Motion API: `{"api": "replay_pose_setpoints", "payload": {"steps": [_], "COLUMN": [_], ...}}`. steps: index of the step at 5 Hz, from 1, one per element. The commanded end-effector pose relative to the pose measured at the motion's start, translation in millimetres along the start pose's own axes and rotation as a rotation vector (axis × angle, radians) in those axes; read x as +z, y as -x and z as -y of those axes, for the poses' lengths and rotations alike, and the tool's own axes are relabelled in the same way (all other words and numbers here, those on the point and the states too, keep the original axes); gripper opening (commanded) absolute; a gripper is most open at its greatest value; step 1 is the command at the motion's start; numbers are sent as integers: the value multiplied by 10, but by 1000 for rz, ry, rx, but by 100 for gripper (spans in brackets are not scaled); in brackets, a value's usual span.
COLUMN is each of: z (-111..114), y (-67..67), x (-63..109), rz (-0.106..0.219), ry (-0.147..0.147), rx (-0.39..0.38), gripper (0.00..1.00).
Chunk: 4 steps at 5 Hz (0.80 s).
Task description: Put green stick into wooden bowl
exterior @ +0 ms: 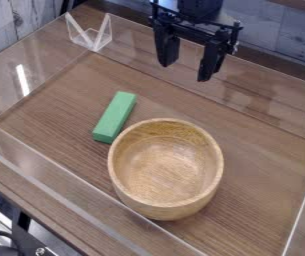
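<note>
1. The gripper [186,52] hangs above the far side of the wooden table [268,135], fingers spread wide and holding nothing.
2. The green stick [115,116] lies flat on the table, near its left edge.
3. The wooden bowl [167,167] sits just beside the stick, toward the near edge.

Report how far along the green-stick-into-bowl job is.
Nothing looks done: the green stick lies flat on the table, just left of the wooden bowl, whose inside is empty. Nothing is in hand: the gripper hangs open and empty above the far side of the table, away from the stick. Left: reach the stick, grasp it, carry it over and drop it into the bowl.
</note>
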<state>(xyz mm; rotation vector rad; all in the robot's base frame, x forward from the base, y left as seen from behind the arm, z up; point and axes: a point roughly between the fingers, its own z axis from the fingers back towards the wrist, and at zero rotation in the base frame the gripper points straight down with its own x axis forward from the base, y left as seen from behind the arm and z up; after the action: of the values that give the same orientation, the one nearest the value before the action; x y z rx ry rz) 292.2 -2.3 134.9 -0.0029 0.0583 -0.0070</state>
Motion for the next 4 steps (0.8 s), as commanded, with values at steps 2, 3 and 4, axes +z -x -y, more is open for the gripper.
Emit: {"api": "replay_pose_setpoints", "payload": {"steps": [2,3,4], "z": [-199,-399,-634], "y": [133,274,392], "x": [-93,-110,-128], "rz": [-12,8,37], "ry": [-8,-19,-25], "rx": [13,20,18], "gripper": [100,100,100]}}
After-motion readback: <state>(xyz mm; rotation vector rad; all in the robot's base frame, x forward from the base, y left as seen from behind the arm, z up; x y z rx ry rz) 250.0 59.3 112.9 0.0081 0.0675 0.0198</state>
